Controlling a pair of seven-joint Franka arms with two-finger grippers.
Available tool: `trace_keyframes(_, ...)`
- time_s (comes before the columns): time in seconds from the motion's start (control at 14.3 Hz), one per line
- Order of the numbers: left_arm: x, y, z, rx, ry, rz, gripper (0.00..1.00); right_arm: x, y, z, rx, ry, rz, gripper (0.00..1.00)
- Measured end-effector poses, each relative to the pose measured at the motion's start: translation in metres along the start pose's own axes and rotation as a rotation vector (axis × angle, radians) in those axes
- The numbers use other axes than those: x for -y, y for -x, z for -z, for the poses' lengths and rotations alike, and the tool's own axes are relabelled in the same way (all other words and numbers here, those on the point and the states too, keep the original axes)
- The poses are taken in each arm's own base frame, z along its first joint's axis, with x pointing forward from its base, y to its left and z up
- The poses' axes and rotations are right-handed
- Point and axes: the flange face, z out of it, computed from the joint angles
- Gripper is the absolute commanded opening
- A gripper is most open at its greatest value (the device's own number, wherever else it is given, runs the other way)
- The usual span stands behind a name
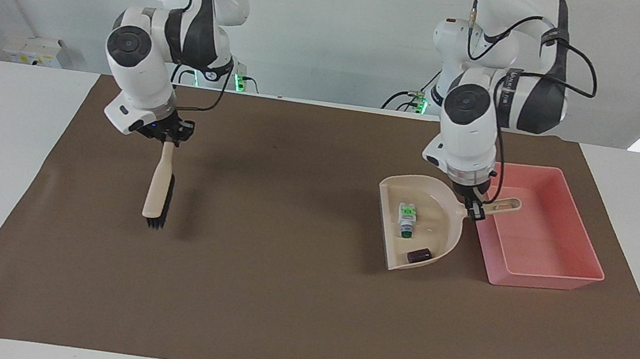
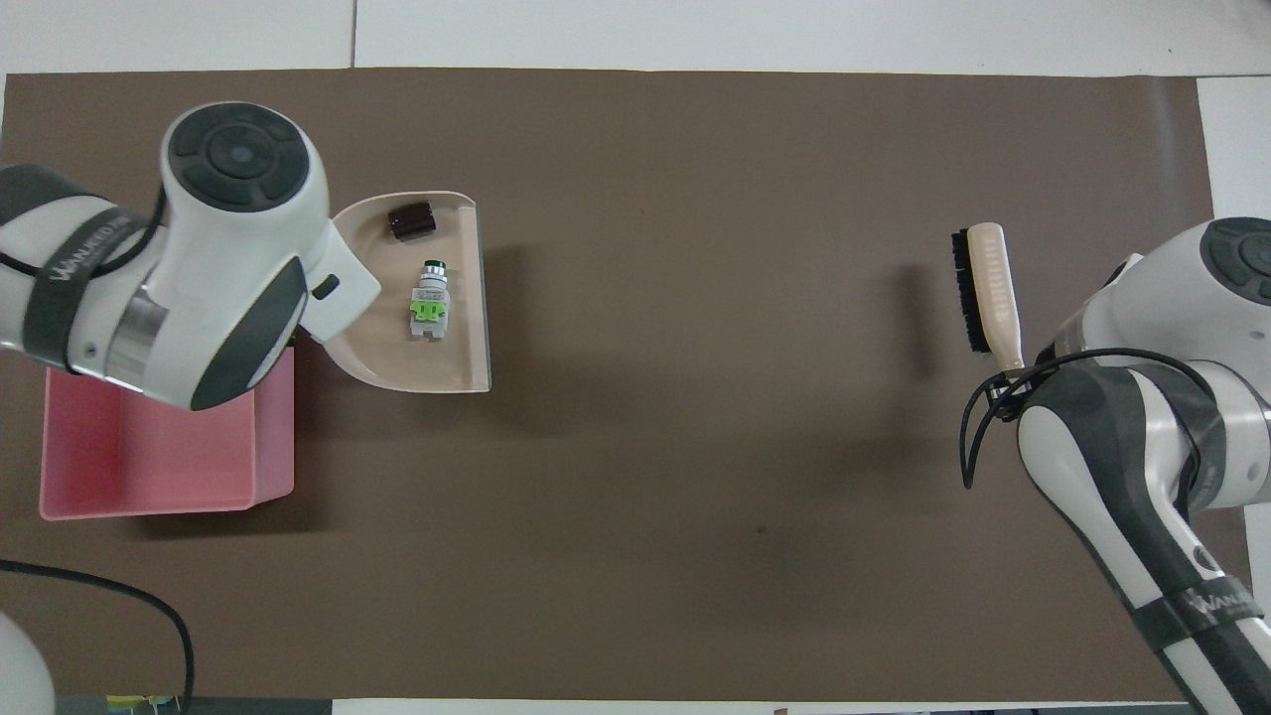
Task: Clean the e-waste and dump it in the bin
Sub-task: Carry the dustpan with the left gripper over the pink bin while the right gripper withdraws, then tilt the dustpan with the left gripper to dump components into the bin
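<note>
We see the e-waste lying in the beige dustpan (image 1: pixel 424 219): the white block (image 1: pixel 406 217) with green bits mid-pan, the smaller dark brown block (image 1: pixel 419 255) near its open lip. The left gripper (image 1: pixel 475 211) has its jaws clamped on the dustpan's handle, holding the pan in the air just beside the pink bin (image 1: pixel 539 226); from overhead that arm hides the handle and part of the bin. The right gripper (image 1: pixel 169 136) has its jaws closed on the brush (image 1: pixel 159 188), which hangs bristles-down over the worktop (image 1: pixel 278 299).
</note>
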Motion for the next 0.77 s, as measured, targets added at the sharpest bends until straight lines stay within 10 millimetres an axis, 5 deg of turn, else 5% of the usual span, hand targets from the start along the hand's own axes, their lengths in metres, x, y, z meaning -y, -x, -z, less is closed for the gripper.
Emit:
trace_keyframes(0.28, 0.009, 0.108, -0.004, -0.093, 0.009, -0.023, 0.0, -0.03, -0.005, -0.025, 0.008, -0.018, -0.01, 0.0)
trace_keyframes(0.77, 0.01, 0.234, -0.031, -0.15, -0.045, -0.074, 0.0, -0.041, 0.006, -0.062, 0.034, -0.035, -0.043, 0.0)
